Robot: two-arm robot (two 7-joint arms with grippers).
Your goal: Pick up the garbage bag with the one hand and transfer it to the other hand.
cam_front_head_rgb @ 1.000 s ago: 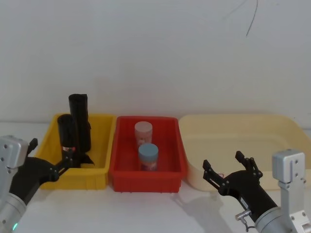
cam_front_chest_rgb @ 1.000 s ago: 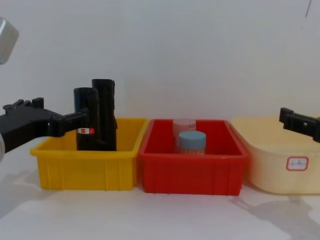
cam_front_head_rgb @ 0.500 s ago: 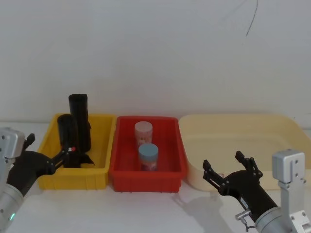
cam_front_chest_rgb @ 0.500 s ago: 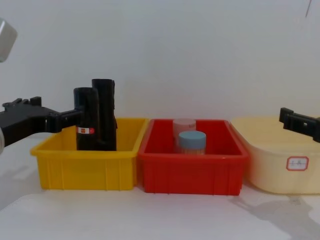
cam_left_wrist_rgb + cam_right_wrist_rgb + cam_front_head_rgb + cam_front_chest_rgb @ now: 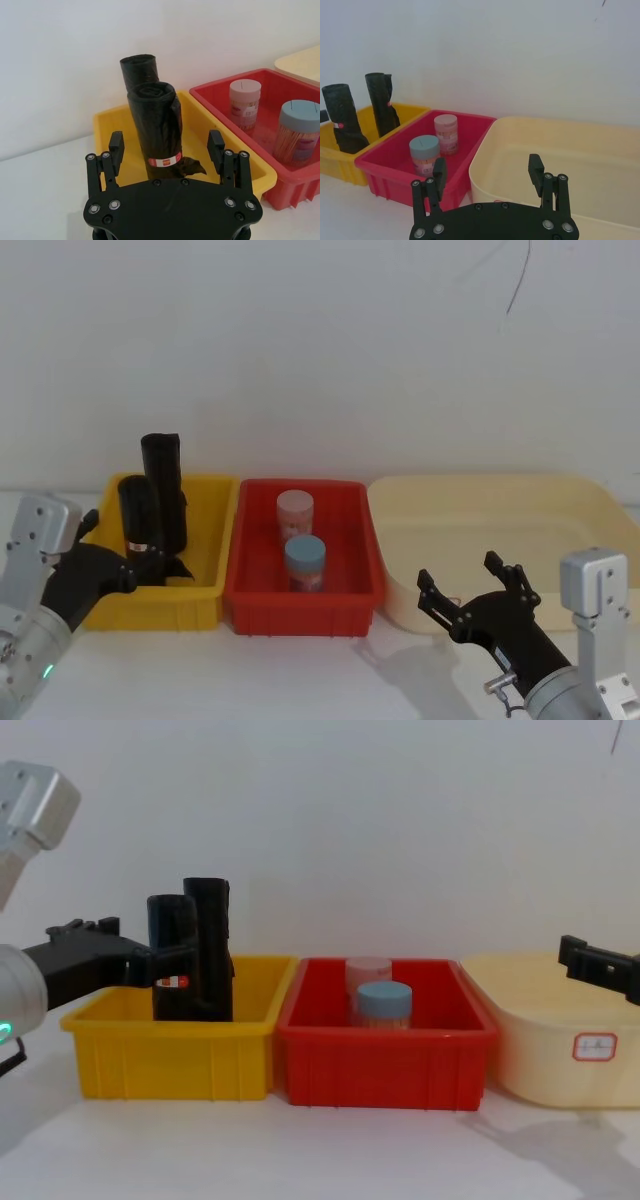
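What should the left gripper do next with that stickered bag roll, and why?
Probably shut the left gripper on the garbage bag: its open fingers straddle the stickered roll standing in the yellow bin. The right gripper hangs open.

Plain white wall (image 5: pixel 320 350), white tabletop (image 5: pixel 300 1150)

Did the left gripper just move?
Yes. In the chest view the left gripper has advanced rightward over the yellow bin's left rim, toward the garbage bag.
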